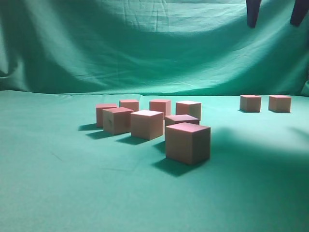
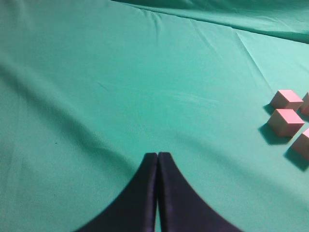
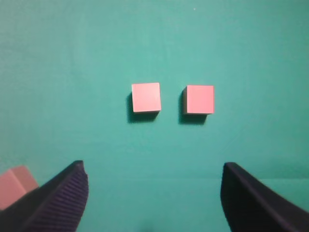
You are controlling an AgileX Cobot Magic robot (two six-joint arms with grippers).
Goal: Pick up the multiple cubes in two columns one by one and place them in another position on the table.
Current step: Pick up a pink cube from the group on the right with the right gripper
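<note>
Several pinkish-red cubes stand in two columns on the green table (image 1: 58,183) at centre; the nearest one (image 1: 187,142) is at the front. Two more cubes (image 1: 250,103) (image 1: 280,103) sit side by side at the far right. My right gripper (image 1: 275,12) hangs open and empty high above those two; its wrist view shows them from above (image 3: 146,97) (image 3: 200,99), plus one cube of the group (image 3: 14,186) at the lower left, beside its open jaws (image 3: 154,188). My left gripper (image 2: 158,155) is shut and empty over bare cloth; four cubes show at its view's right edge (image 2: 286,99) (image 2: 286,121) (image 2: 304,144).
A draped green cloth backdrop (image 1: 145,43) rises behind the table. Bare cloth lies to the left of the cube group and in front of it.
</note>
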